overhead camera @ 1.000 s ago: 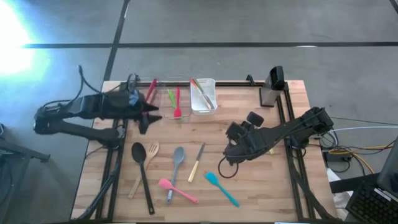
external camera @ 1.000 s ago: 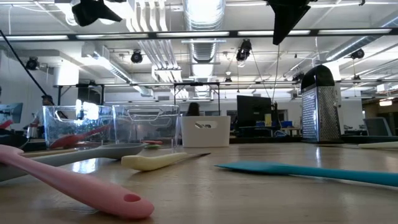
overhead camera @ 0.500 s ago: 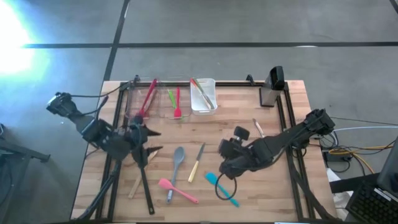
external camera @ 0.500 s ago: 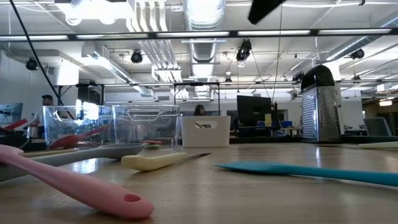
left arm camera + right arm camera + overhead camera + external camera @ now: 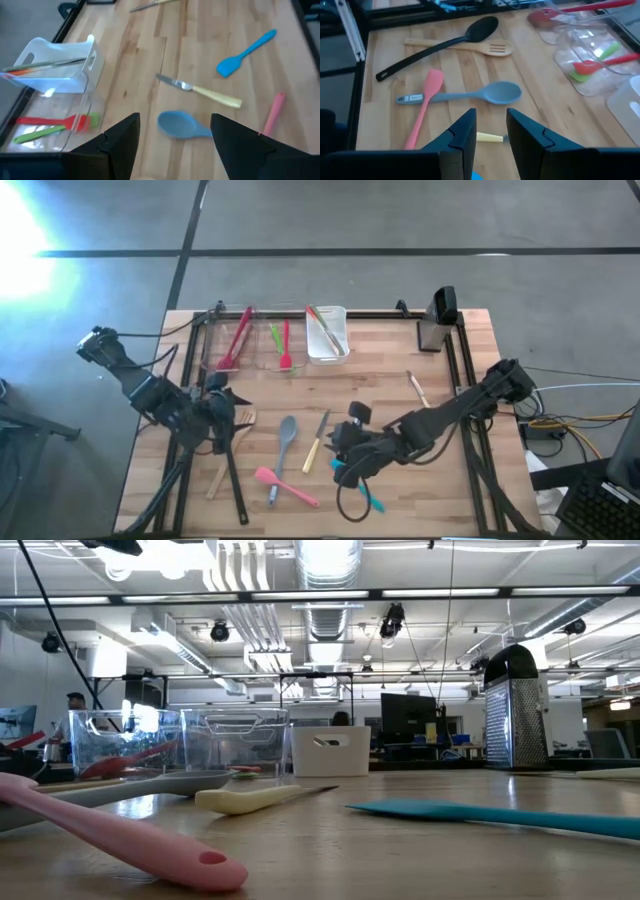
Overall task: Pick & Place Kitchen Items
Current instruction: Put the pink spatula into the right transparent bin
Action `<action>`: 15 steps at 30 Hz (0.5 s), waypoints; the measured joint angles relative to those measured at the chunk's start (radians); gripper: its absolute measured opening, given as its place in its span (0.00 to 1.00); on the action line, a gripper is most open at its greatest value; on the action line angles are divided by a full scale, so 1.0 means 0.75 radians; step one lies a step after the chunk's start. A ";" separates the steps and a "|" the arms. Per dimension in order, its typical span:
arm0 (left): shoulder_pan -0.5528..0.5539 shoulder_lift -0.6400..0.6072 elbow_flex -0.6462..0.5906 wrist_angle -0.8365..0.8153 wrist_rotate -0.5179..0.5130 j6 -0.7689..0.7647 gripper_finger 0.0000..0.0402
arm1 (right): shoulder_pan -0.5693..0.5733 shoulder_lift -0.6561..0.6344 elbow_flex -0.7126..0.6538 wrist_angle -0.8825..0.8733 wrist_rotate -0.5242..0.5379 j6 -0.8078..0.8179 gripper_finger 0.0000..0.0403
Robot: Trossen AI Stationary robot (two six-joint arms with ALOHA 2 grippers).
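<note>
Several utensils lie flat on the wooden table: a black spoon [image 5: 230, 463], a wooden slotted spatula [image 5: 470, 48], a grey spoon [image 5: 286, 438], a cream-handled knife [image 5: 317, 442], a pink spatula [image 5: 287, 487] and a teal spatula [image 5: 368, 497]. My left gripper [image 5: 226, 420] hangs open above the black spoon's bowl and the wooden spatula's head; in its wrist view the grey spoon's bowl [image 5: 177, 125] shows between its fingers. My right gripper [image 5: 340, 462] hovers open over the knife's handle [image 5: 489, 137] and the teal spatula's head, holding nothing.
At the far edge stand two clear bins [image 5: 243, 340] holding red and green utensils, and a white bin [image 5: 328, 335] with more. A metal grater [image 5: 436, 322] stands far right. A small wooden-handled tool [image 5: 415, 387] lies right of centre. Black frame rails run along both sides.
My left gripper has swung from the clear bins toward the table's near edge and now hangs over the black spoon and wooden spatula. My right gripper has travelled toward the table's left and near edge, tipping up from steep toward level, to above the knife and teal spatula.
</note>
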 joint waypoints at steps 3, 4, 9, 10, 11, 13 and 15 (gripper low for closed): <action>0.000 -0.001 0.000 -0.046 0.000 0.000 0.61 | 0.000 0.034 0.000 0.053 -0.050 -0.018 0.26; 0.000 -0.001 0.000 -0.056 0.000 -0.001 0.61 | 0.000 0.048 0.000 0.065 -0.072 -0.019 0.26; 0.000 0.000 0.000 -0.097 0.058 -0.027 0.61 | 0.000 0.098 0.000 0.170 -0.157 -0.019 0.24; 0.000 0.000 0.000 -0.105 0.078 -0.038 0.61 | 0.002 0.108 0.000 0.177 -0.166 -0.019 0.24; 0.000 0.000 0.000 -0.110 0.094 -0.053 0.61 | 0.005 0.119 0.000 0.186 -0.168 -0.018 0.24; 0.000 0.002 0.000 -0.132 0.129 -0.079 0.61 | 0.013 0.138 0.000 0.200 -0.172 -0.017 0.25; 0.000 0.002 0.000 -0.163 0.147 -0.109 0.61 | 0.018 0.159 0.000 0.227 -0.171 -0.011 0.26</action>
